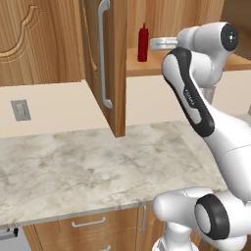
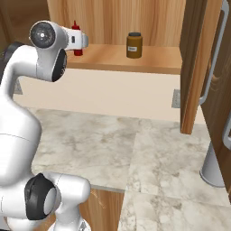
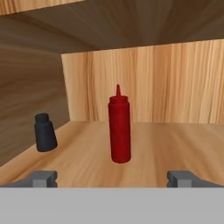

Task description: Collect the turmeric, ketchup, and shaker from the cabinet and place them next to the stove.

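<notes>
The red ketchup (image 3: 120,131) stands upright on the cabinet's wooden shelf (image 3: 175,148), straight ahead of my gripper (image 3: 112,178). The gripper is open, its fingertips (image 3: 43,178) wide apart and short of the bottle, with nothing between them. A small dark shaker (image 3: 45,132) sits to the ketchup's left near the cabinet's side wall. The turmeric (image 2: 134,45), a dark-lidded jar with brown contents, stands further right on the same shelf. In the left base view the ketchup (image 1: 142,43) shows just left of my hand. The stove is out of view.
The cabinet door (image 1: 117,73) hangs open to the left with its silver bar handle (image 1: 104,54); another open door (image 2: 198,67) stands at the right. Below lies a marble counter (image 1: 88,171). A grey cylinder (image 2: 212,167) stands on the counter at the right.
</notes>
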Controlling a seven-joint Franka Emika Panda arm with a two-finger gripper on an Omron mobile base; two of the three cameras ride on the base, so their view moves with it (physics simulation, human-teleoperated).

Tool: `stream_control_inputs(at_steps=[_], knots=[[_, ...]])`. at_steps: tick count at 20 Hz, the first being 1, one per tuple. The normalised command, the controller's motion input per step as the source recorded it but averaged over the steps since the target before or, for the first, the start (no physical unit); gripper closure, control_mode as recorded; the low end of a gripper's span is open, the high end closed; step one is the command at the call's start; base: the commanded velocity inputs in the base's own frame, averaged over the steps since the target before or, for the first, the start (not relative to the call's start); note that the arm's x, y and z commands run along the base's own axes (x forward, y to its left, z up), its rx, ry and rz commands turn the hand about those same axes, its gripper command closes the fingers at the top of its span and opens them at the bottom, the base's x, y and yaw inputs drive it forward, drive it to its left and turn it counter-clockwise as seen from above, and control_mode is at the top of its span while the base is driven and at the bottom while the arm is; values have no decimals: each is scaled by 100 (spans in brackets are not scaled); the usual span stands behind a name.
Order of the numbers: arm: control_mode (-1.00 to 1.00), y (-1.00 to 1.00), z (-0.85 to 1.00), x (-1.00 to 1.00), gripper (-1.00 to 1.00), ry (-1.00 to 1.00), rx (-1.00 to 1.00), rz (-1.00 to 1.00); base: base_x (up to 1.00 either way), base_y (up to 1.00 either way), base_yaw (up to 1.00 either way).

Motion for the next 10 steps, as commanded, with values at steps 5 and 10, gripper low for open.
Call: stream_control_inputs(at_steps=[5, 10], knots=[[-100, 0, 0, 79, -100, 8, 0, 1, 0, 0, 0], [-100, 4, 13, 58, -100, 11, -3, 0, 0, 0, 0]])
